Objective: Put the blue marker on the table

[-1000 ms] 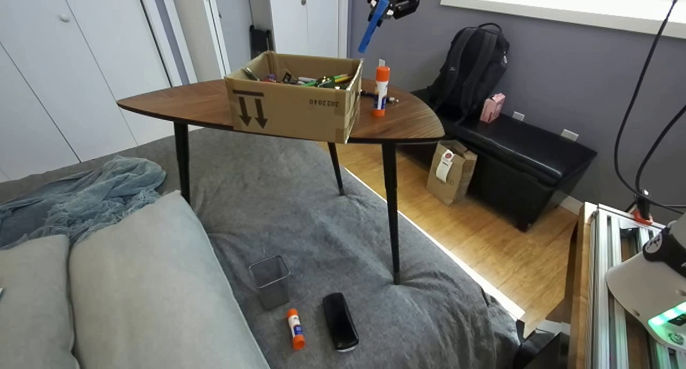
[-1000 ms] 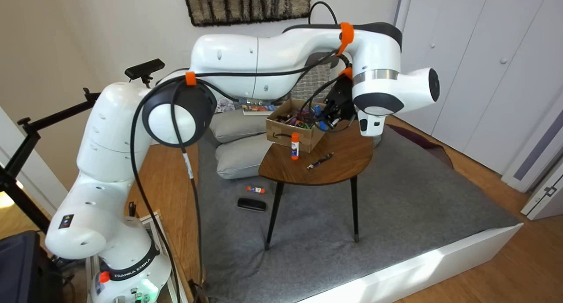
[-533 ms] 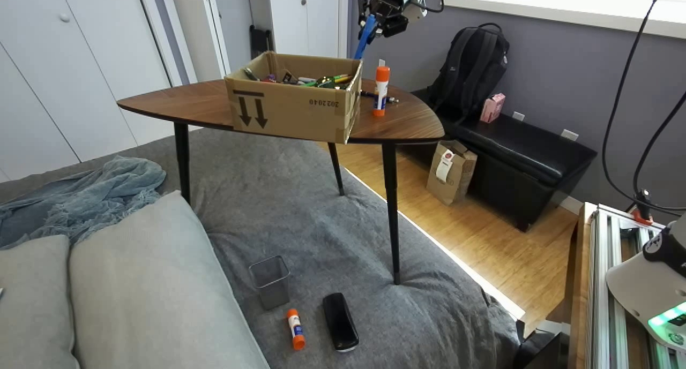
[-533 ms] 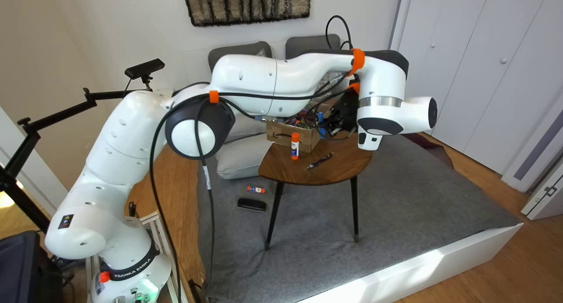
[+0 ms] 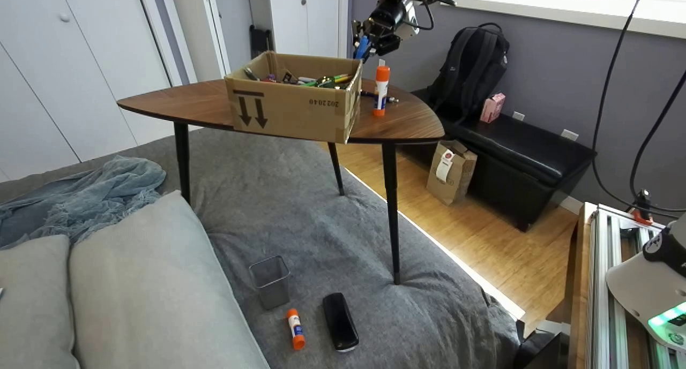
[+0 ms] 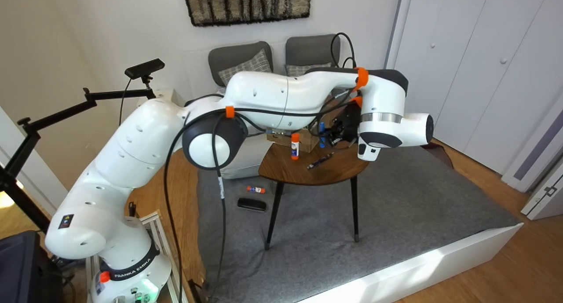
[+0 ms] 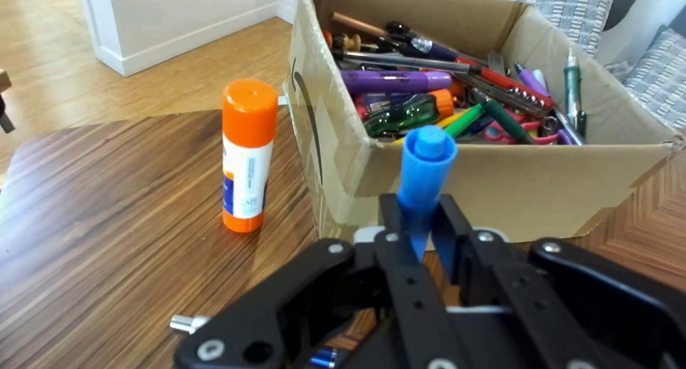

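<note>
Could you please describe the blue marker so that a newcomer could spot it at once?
On the brown wooden table stands an open cardboard box. Beside that box, the black gripper holds the blue marker. Unlike the box's jumbled pens and the upright orange-capped white tube, it alone is gripped and shows only blue.

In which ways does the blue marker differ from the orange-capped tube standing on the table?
The blue marker is blue wherever it shows; the orange-capped tube has a white middle and an orange base. The marker is held by the gripper; the tube stands upright on the table, unheld. The marker looks slimmer than the tube. Both are roughly cylindrical.
</note>
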